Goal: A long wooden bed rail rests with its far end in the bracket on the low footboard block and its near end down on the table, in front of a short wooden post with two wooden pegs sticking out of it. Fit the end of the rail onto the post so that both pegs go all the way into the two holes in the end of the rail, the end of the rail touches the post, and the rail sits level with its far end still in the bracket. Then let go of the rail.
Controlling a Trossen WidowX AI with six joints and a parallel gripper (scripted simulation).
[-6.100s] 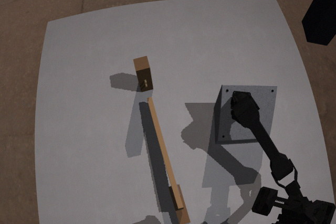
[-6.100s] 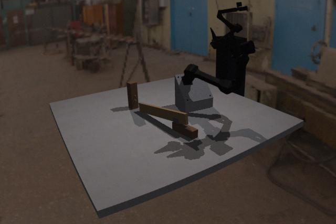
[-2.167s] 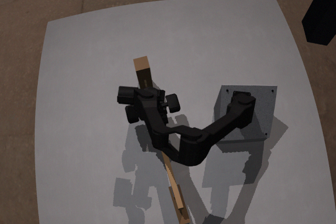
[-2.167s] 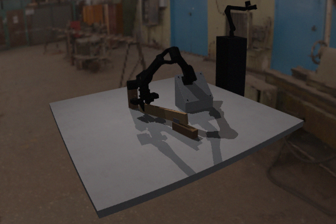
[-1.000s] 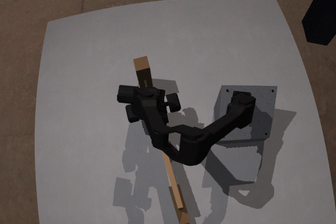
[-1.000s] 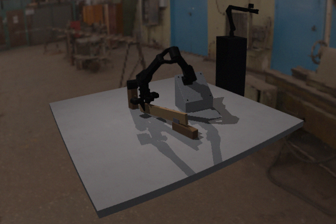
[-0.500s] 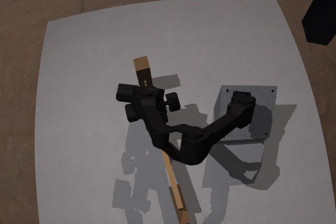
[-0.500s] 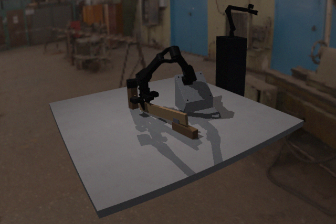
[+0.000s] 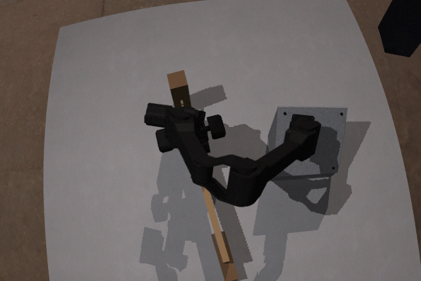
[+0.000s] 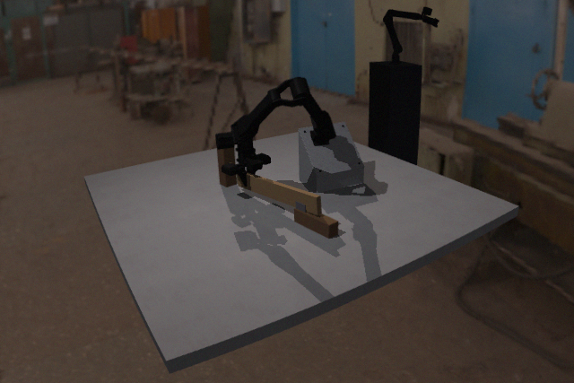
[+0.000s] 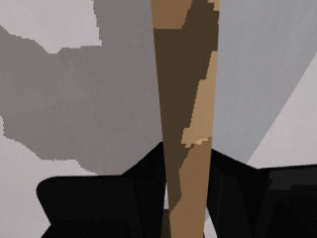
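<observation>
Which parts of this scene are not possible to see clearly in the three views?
- Pegs and rail holes: hidden in the top view under the gripper; in the exterior view the arm covers the joint at the post.
- Fingertips: cut off by the wrist view's bottom edge, beside the rail.
- Footboard block: cut by the top view's bottom edge.

The rail [image 11: 185, 119] runs up the middle from between the dark gripper [image 11: 185, 198] fingers, clamped on both sides, apparently raised above the shadowed grey table [image 11: 59, 124].
</observation>
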